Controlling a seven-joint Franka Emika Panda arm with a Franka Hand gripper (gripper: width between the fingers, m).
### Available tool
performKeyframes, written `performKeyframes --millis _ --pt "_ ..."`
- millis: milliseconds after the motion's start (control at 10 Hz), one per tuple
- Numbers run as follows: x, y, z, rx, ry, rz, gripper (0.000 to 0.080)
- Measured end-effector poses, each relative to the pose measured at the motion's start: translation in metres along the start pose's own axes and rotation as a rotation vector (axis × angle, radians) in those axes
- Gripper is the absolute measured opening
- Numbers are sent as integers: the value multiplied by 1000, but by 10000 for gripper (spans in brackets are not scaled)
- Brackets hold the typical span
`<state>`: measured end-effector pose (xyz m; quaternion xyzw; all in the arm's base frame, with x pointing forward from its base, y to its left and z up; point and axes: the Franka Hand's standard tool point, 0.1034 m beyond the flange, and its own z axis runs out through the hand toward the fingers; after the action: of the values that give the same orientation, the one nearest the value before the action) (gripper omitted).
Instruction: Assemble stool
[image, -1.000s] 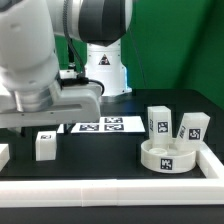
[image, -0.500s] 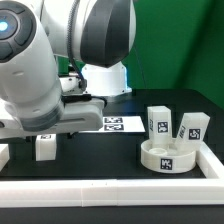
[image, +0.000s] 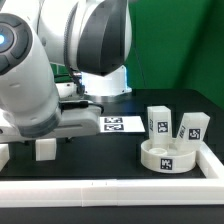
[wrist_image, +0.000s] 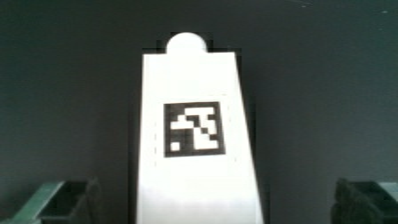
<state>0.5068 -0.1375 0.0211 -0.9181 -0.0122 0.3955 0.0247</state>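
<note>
White leg block (wrist_image: 196, 120) sits right between my fingers (wrist_image: 54, 200), which are spread wide either side with dark gaps showing, so nothing's pinched. My gripper (wrist_image: 210, 203) looks down on it, arm (image: 40, 70) hunched low at the exterior view's left. Ring seat (image: 168, 157) sits in the border rail (image: 110, 188) corner at the right, two more leg blocks (image: 160, 122) upright in it. Each part wears a black-and-white square tag (wrist_image: 194, 130).

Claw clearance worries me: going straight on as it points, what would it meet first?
Probably the white leg block, centred between the open claw's fingers; how far off is unclear.
</note>
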Motion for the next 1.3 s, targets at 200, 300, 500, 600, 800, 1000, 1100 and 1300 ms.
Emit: performKeyframes --millis 200,300,500,600,800,1000,1100,1300 --pt "2 4 11 -1 6 3 649" --pt "3 5 13 0 7 5 649" --pt "4 8 14 0 15 6 649" --pt "5 8 14 -1 18 6 533" --pt "6 7 13 -3 18 5 397" --pt "6 7 13 -4 19 4 337" --pt "6 5 13 -6 19 2 337" --pt "1 -14 -8 -13 27 26 337"
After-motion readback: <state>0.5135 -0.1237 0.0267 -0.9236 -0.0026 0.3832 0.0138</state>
